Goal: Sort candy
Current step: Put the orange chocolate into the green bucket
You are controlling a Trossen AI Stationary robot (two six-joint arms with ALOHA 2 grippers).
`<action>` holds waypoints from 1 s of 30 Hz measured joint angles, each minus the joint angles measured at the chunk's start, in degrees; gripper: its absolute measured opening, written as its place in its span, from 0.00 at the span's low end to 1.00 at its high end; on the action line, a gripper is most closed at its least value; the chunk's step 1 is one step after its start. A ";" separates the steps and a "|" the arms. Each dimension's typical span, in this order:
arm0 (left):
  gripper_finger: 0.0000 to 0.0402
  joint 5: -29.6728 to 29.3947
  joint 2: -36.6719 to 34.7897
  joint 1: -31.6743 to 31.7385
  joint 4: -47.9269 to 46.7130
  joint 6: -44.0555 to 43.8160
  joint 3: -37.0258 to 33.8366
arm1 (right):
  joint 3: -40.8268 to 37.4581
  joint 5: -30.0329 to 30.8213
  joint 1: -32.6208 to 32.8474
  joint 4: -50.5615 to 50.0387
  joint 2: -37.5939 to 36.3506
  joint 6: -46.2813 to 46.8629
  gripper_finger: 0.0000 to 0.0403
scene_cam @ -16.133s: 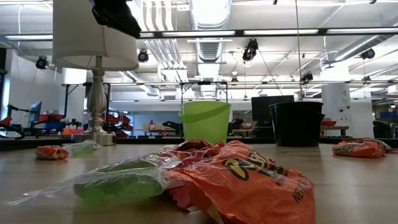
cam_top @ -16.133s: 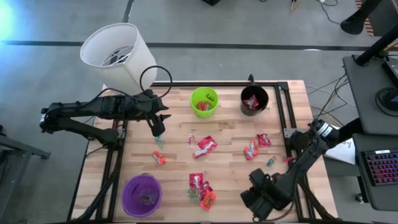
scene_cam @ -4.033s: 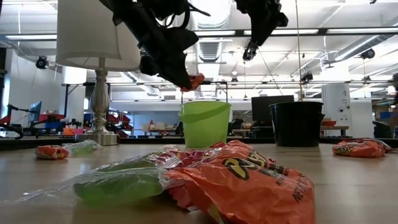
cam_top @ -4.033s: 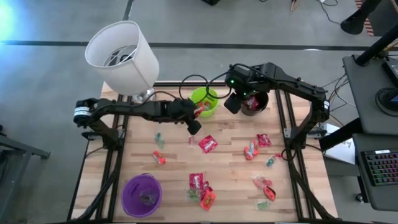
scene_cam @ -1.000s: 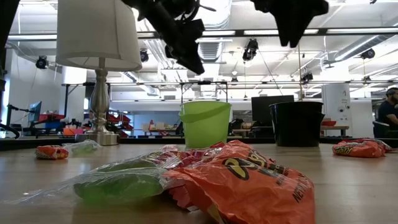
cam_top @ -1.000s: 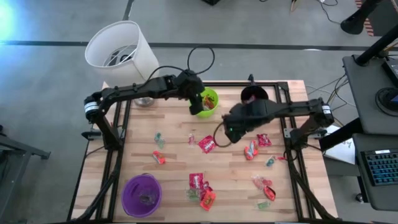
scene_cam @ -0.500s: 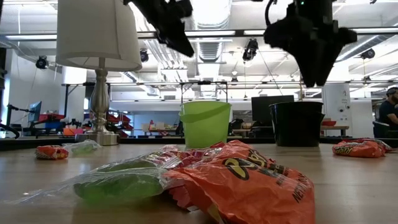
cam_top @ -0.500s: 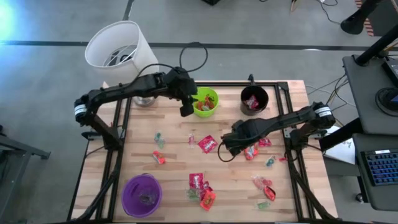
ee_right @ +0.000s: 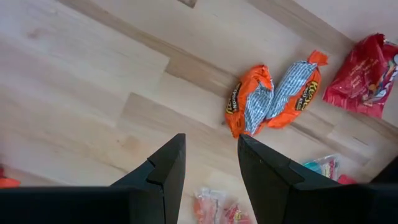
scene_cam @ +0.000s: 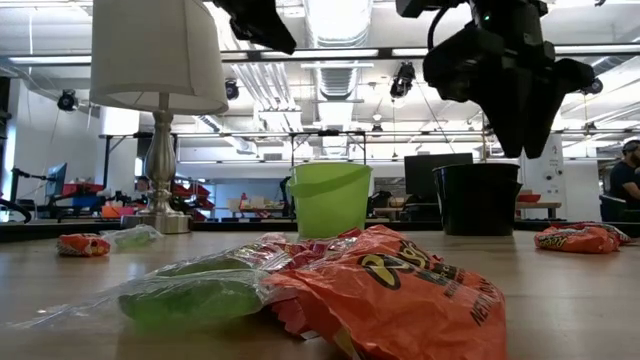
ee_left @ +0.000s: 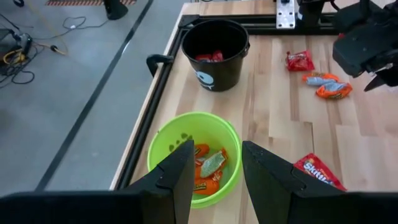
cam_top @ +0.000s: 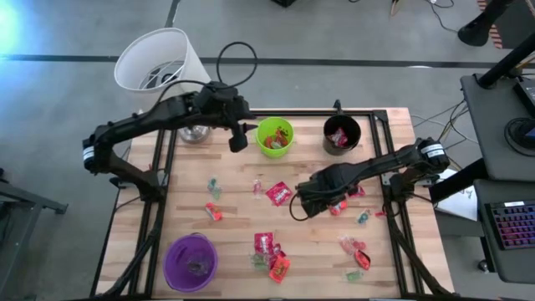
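Orange packets (ee_right: 273,98) lie under the descending right gripper (ee_right: 211,158), open, empty; left gripper (cam_top: 237,142), empty-fingered, open, has left the green cup (cam_top: 275,137).

A robotics lab is shown: exposed ducts (scene_cam: 335,40) and strip lights (scene_cam: 440,51) are seen overhead, other robot rigs (scene_cam: 60,195) behind, and a cabled desk (cam_top: 501,92) beside the table (cam_top: 242,217).

Three cups on the bench (cam_top: 234,180): green cup (cam_top: 275,136), black cup (cam_top: 342,135), purple cup (cam_top: 191,262). One lamp (cam_top: 160,68), two arms. Roughly a dozen loose candy pieces (cam_top: 279,193) scattered on the wood; exact count unclear where they overlap.
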 joint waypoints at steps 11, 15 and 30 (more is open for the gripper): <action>0.29 -0.06 -0.53 0.00 -2.21 -0.02 0.00 | -2.66 3.91 -0.34 1.18 0.02 -2.70 0.32; 0.29 -0.06 -1.04 0.00 -2.60 -0.02 0.00 | -2.89 8.02 -0.28 1.21 0.04 -1.92 0.35; 0.29 -0.17 -3.72 0.00 -3.97 0.31 0.00 | -8.71 4.24 1.49 4.54 0.04 7.54 0.41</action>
